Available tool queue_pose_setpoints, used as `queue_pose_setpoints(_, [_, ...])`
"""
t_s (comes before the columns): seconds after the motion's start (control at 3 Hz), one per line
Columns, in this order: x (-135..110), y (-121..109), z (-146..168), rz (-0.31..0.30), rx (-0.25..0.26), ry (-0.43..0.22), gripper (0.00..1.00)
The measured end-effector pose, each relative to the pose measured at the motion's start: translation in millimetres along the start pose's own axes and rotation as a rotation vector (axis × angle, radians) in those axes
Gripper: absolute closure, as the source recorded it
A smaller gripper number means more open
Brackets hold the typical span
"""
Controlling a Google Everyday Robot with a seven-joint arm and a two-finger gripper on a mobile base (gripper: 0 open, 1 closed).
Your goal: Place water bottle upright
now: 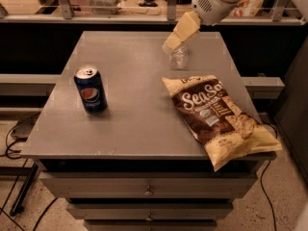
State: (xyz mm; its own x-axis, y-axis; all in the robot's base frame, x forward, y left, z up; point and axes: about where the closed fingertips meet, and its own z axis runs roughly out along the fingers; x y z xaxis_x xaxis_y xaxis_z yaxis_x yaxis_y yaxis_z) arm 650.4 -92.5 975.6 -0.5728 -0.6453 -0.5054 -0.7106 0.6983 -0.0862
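Four things count here, taken by size. The grey table [134, 129] carries all but my gripper. The chip bag [216, 117] lies flat on it, brown and yellow, one corner hanging past the near edge; I use it as my mark.

The Pepsi can [90, 89] stands upright well to the left of the bag and is not part of my job. The water bottle [179, 57] is just beyond the bag's far end, close to it but, as far as I can see, not touching. Only its clear ribbed lower body shows, and that part looks to be lying on the table top.

My gripper [172, 42] is the smallest thing, slanting down from my arm [211, 4] beyond the bag and sitting right at the bottle's upper part, which hides the cap and neck. My gripper is not clamped on the bottle, but I cannot tell whether it is against it or free of it.

I judge the task to be early rather than late, since the bottle does not yet seem to stand as asked. What is left is to grasp it, stand it up, let go without tipping it and lift clear. The light, crinkly body would roll from a small sideways nudge.
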Motion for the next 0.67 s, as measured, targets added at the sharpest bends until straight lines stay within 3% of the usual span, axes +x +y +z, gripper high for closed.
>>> queue_pose_setpoints(0.33, [-21.8, -19.2, 19.8, 0.075, -0.011, -0.038, 0.00])
queue_pose_setpoints(0.67, [-27.3, -24.5, 22.7, 0.089, -0.012, -0.051, 0.00])
